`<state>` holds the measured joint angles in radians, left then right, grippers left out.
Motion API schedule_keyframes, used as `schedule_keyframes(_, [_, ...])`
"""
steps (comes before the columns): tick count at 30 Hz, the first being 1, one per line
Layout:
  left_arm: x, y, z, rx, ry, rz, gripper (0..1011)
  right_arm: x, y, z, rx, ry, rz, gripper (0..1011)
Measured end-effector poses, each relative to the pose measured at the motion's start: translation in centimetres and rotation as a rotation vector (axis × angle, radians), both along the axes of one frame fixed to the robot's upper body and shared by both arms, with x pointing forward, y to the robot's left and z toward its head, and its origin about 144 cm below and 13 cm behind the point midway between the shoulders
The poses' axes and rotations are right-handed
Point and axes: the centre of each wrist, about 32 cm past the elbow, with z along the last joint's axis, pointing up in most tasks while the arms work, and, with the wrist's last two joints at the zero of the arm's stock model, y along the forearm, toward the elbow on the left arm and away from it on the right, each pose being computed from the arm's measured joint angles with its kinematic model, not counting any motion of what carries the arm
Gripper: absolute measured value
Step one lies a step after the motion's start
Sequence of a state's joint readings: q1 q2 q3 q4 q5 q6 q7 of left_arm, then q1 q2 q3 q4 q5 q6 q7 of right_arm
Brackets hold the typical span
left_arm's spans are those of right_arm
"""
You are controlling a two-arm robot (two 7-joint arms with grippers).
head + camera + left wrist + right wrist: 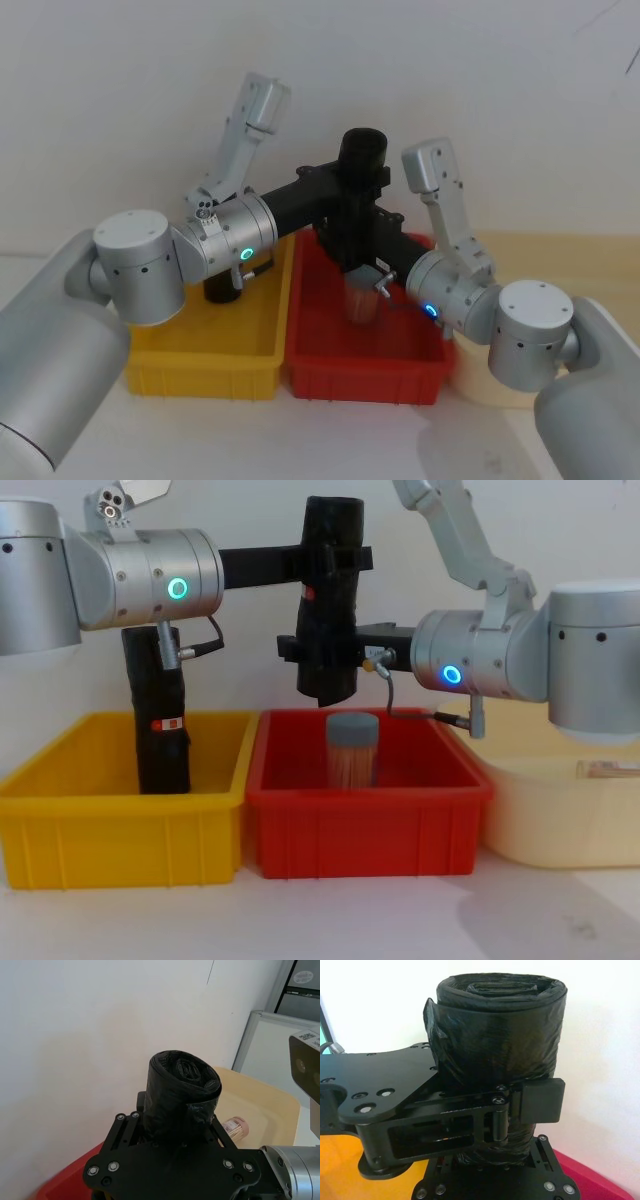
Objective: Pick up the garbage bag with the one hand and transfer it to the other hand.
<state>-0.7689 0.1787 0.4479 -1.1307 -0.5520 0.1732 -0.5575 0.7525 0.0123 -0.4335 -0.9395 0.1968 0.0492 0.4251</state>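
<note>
Holding the roll between two grippers

You see the garbage bag (328, 600) upright in the air above the red bin (370, 825). The left gripper (335, 560) is clamped on its upper part, and the right gripper (325, 652) is closed on it lower down.

I judge the roll light but soft and slippery, because the crinkly plastic gives under the pads. Take it at the middle of the body, not at the loose end.

The red bin holds a jar with a grey lid (352, 750). The yellow bin (120, 820) holds a second black roll (160, 720), standing upright.
</note>
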Motion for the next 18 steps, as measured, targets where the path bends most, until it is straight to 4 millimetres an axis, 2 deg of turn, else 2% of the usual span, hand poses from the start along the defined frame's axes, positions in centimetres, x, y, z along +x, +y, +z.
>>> schedule_keyframes(5, [-0.01,-0.05,0.0,0.0,0.0,-0.003,436,0.0,0.01,0.01,-0.001,-0.001,0.0,559])
schedule_keyframes(8, [-0.01,-0.06,-0.01,0.0,0.0,-0.003,539,-0.07,-0.06,0.05,0.002,-0.003,0.0,559])
schedule_keyframes(12, [-0.01,-0.06,-0.01,0.0,0.0,-0.003,628,-0.22,-0.23,0.1,0.006,-0.009,-0.01,559])
schedule_keyframes(14, [-0.01,-0.05,-0.01,0.0,0.0,-0.003,734,-0.33,-0.42,0.13,0.007,-0.011,-0.023,559])
schedule_keyframes(16, [-0.01,-0.05,-0.01,0.0,0.0,-0.003,764,-0.4,-0.58,0.12,0.008,-0.011,-0.033,559])
schedule_keyframes(17, [-0.01,-0.05,-0.01,0.0,0.0,-0.003,827,-0.48,-0.8,0.12,0.009,-0.012,-0.046,559])
schedule_keyframes(18, [-0.01,-0.04,-0.01,0.0,0.0,-0.003,827,-0.52,-0.91,0.13,0.01,-0.013,-0.052,559])
